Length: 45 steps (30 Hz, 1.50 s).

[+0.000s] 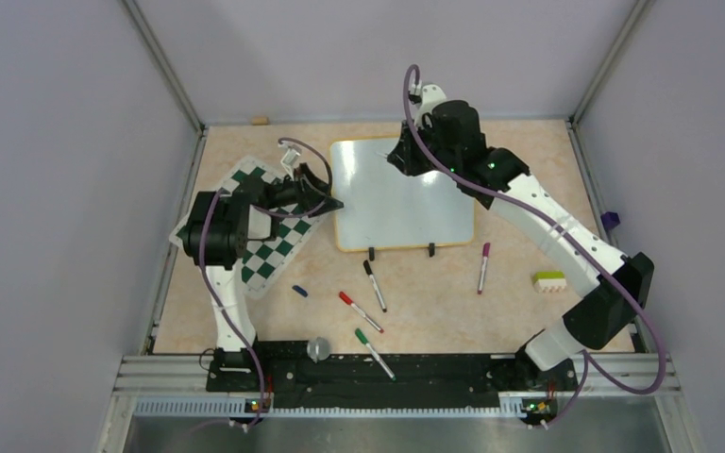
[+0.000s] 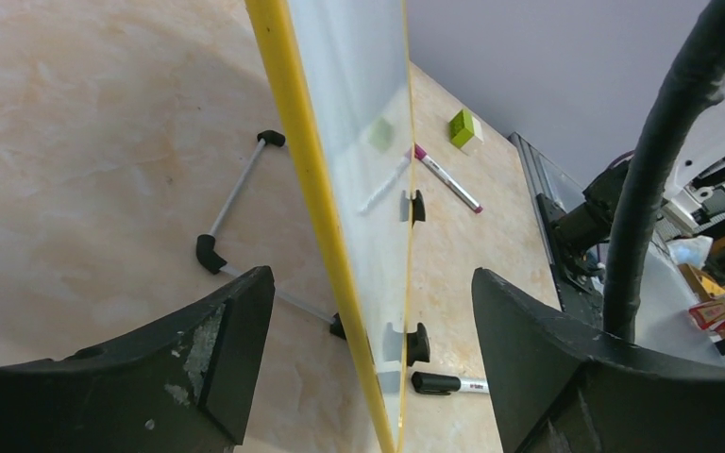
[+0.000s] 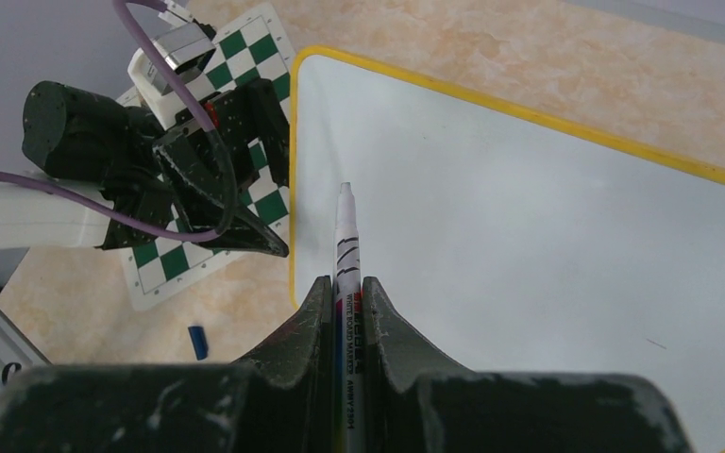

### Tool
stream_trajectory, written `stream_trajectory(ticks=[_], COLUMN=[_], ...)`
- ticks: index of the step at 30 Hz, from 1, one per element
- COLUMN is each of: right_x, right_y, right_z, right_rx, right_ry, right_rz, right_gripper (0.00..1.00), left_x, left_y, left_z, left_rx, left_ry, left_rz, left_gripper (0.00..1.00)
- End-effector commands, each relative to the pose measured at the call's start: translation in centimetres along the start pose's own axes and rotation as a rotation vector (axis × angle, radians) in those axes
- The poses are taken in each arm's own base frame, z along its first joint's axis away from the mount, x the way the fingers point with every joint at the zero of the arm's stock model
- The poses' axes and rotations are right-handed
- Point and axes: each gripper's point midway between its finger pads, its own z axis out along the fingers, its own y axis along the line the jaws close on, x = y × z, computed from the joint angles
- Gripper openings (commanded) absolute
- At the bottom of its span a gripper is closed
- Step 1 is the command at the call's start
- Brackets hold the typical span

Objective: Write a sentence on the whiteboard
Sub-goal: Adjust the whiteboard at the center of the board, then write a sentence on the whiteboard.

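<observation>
At board's left rim: L fingers wide, R fingers on pen

Nearest the arm bases, on the surface, lie a green marker (image 1: 375, 351), a red marker (image 1: 361, 311), a black marker (image 1: 375, 286) and a loose blue cap (image 1: 299, 291). Off to the R are a purple marker (image 1: 483, 269) and a green-white-yellow block (image 1: 549, 281). Beyond them the whiteboard (image 1: 401, 193) sits mid-surface w/ two black clips (image 1: 372, 253) on its near edge. The chess mat (image 1: 255, 231) is just beside its L side. L fingers (image 2: 227, 330) are spread wide w/ the board's yellow rim between them, gripping nothing; can't tell if either touches the rim. Farthest back, R fingers (image 3: 307, 330) are clamped on a white pen (image 3: 347, 245), tip over the board near its far L corner. Tip-to-board contact unclear
</observation>
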Motion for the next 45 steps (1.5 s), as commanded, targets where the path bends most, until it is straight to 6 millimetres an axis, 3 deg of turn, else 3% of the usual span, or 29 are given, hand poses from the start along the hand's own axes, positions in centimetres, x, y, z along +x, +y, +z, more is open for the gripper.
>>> stream_trajectory(ticks=[1, 10, 13, 16, 20, 30, 32, 33, 37, 38, 43, 44, 45], right_x=[-2.9, -3.0, -2.9, -2.9, -2.7, -2.5, -2.3, -2.3, -2.4, -2.4, -2.7, -2.7, -2.6], right_y=[1.4, 1.3, 1.2, 1.3, 1.3, 2.2, 2.4, 2.4, 3.0, 3.1, 3.4, 3.4, 3.4], right_z=[-0.6, -0.3, -0.1, 0.2, 0.9, 2.4, 2.8, 3.0, 3.8, 4.0, 4.3, 4.3, 4.4], right_rx=[-0.032, -0.03, -0.029, -0.029, -0.007, 0.058, 0.054, 0.053, 0.048, 0.049, 0.059, 0.062, 0.065], right_ry=[-0.083, -0.092, -0.092, -0.089, -0.072, -0.06, -0.055, -0.054, -0.054, -0.054, -0.058, -0.059, -0.057], right_rz=[-0.028, -0.03, -0.031, -0.036, -0.043, -0.077, -0.076, -0.075, -0.084, -0.089, -0.1, -0.1, -0.1], right_gripper=[0.0, 0.0, 0.0, 0.0, 0.0, 0.0, 0.0, 0.0, 0.0, 0.0, 0.0, 0.0, 0.0], left_x=[-0.8, -1.0, -1.0, -0.9, -0.7, -0.3, -0.3, -0.3, -0.2, -0.2, -0.2, -0.2, -0.2], left_y=[-0.3, 0.7, 0.8, 0.7, 0.7, 0.0, 0.0, 0.1, -0.1, -0.2, -0.4, -0.4, -0.3], left_z=[0.1, 0.0, 0.0, 0.0, 0.1, 0.8, 0.9, 1.0, 1.2, 1.2, 1.2, 1.2, 1.2], left_rx=[0.037, 0.026, 0.026, 0.028, 0.025, 0.055, 0.06, 0.064, 0.078, 0.08, 0.077, 0.077, 0.077], left_ry=[0.006, -0.002, -0.002, 0.0, -0.003, 0.024, 0.029, 0.034, 0.047, 0.049, 0.045, 0.045, 0.044], left_rz=[0.067, 0.024, 0.017, 0.023, 0.023, 0.027, 0.023, 0.016, 0.021, 0.025, 0.034, 0.032, 0.028], left_gripper=[0.83, 0.81, 0.66, 0.59, 0.42, 0.38, 0.39, 0.45, 0.91, 0.98, 0.98, 0.93, 0.79])
